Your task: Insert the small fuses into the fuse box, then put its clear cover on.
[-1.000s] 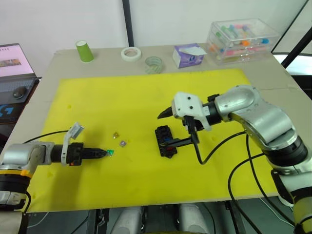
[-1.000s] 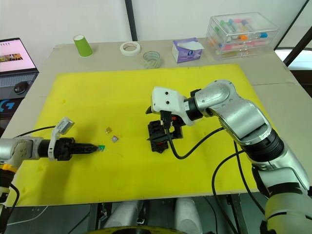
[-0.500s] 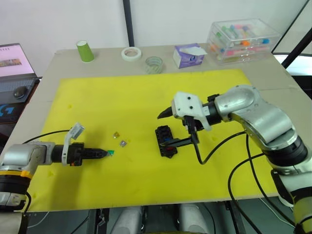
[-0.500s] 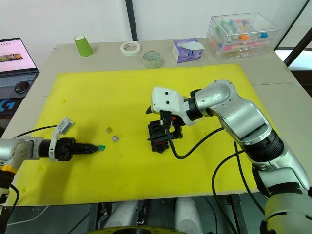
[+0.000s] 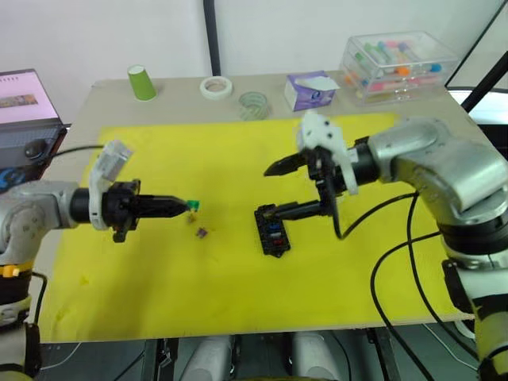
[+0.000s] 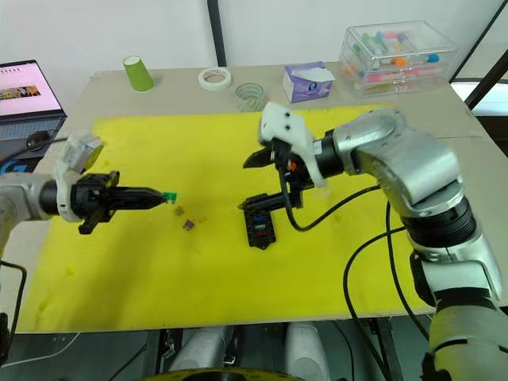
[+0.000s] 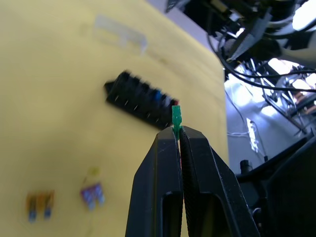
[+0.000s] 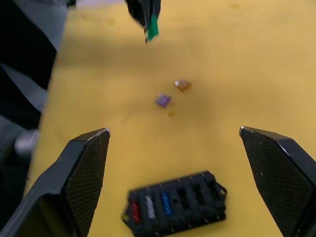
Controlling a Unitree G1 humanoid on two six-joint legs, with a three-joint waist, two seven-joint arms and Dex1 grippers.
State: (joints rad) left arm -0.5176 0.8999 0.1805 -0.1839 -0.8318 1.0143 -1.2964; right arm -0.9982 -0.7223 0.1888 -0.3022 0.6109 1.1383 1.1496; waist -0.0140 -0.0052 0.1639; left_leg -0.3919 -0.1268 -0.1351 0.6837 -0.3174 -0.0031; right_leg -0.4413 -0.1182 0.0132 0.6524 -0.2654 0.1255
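The black fuse box lies on the yellow mat, with red, grey and blue fuses seated in one end of its slots. My left gripper is shut on a green fuse and holds it above the mat, left of the box. Two loose fuses lie on the mat below it, one purple and one amber. My right gripper hangs open just above the box's far end, holding nothing. A faint clear cover lies on the mat beyond the box.
Along the back of the table stand a green cup, two tape rolls, a tissue box and a large clear storage box. A laptop sits at the far left. Black cables trail from my right wrist.
My left gripper has lifted the green fuse off the mat and carried it up and toward the fuse box. My right gripper has risen slightly above the box.
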